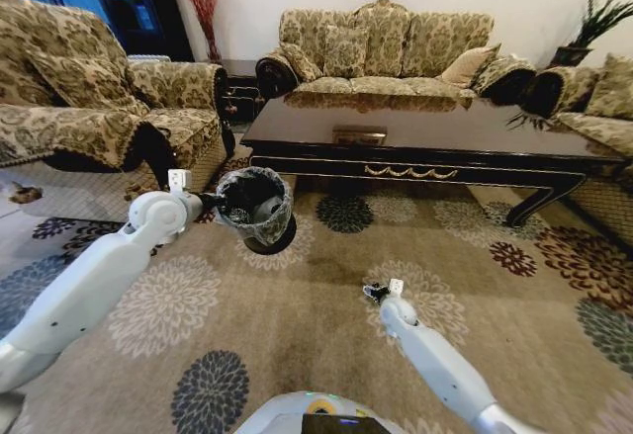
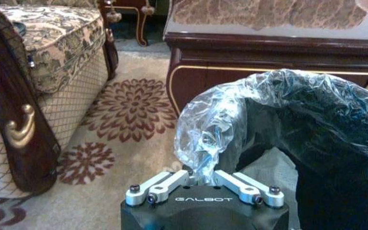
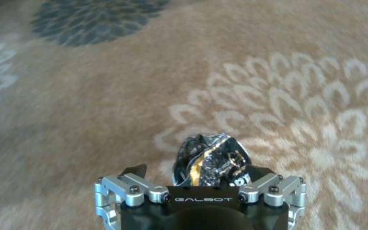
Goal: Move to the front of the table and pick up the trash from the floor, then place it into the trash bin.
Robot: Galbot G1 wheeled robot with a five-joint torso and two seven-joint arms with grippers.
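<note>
- Trash (image 3: 210, 160): small dark shiny scrap, crumpled foil-like wrapper, black with a gold streak and silvery glints. It sits between the fingers of the right end effector (image 3: 206, 167), which is open around it, low over the floral carpet (image 3: 75, 120).
- In the head view the right end effector (image 1: 376, 292) is in front of the worktop (image 1: 435, 132), over a pale flower in the carpet.
- Trash bin (image 1: 255, 209): small, round, black, lined with a crinkly plastic bag; lifted off the floor and tilted, mouth facing the robot.
- Left end effector (image 2: 200, 179) is clamped on the bag liner at the rim of the trash bin (image 2: 312, 124), beside the worktop's left end and near the sofa (image 1: 89, 108).
- Writing: "GALBOT" reads on both wrist housings.
</note>
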